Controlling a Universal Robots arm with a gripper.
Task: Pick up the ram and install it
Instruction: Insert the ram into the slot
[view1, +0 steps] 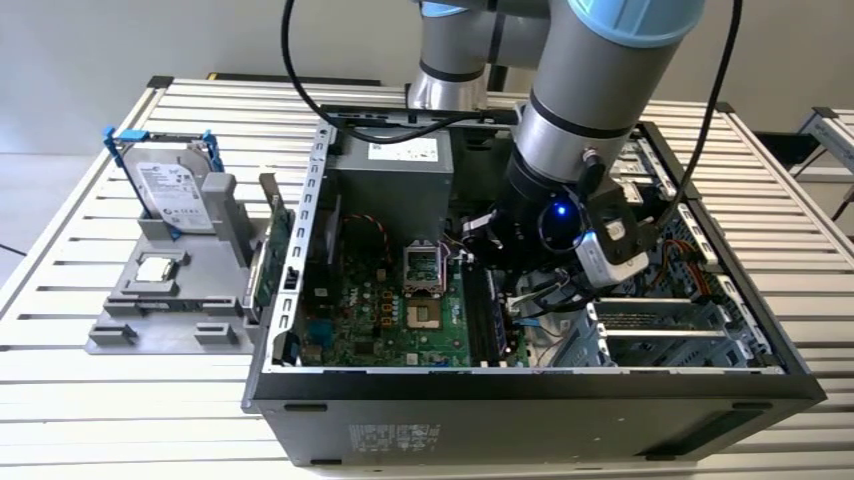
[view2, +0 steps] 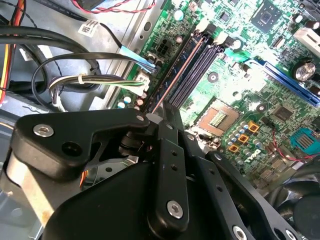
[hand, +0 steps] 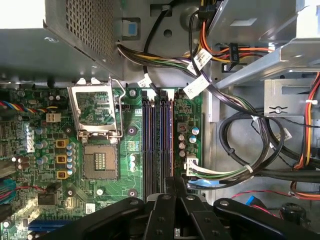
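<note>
The ram (view2: 176, 74) shows edge-on as a thin dark stick with a coppery rim. It runs from my fingertips out along the black memory slots (hand: 159, 140) of the green motherboard (view2: 240, 100). My gripper (view2: 159, 116) is shut on the near end of the stick, down inside the open computer case (view1: 534, 385). In the exterior view the gripper (view1: 507, 295) hangs low over the slots, to the right of the empty processor socket (view1: 424, 265). In the first wrist view the gripper (hand: 167, 186) sits right over the slot bank.
Cable bundles (hand: 240, 150) and the drive cage (view1: 667, 325) crowd one side of the slots, and the power supply (view1: 394, 175) sits at the back. Outside, at the exterior view's left, a grey holder (view1: 174, 325) carries the hard drive (view1: 174, 195), a silver chip (view1: 158, 268) and a thin green board (view1: 279, 255) on edge.
</note>
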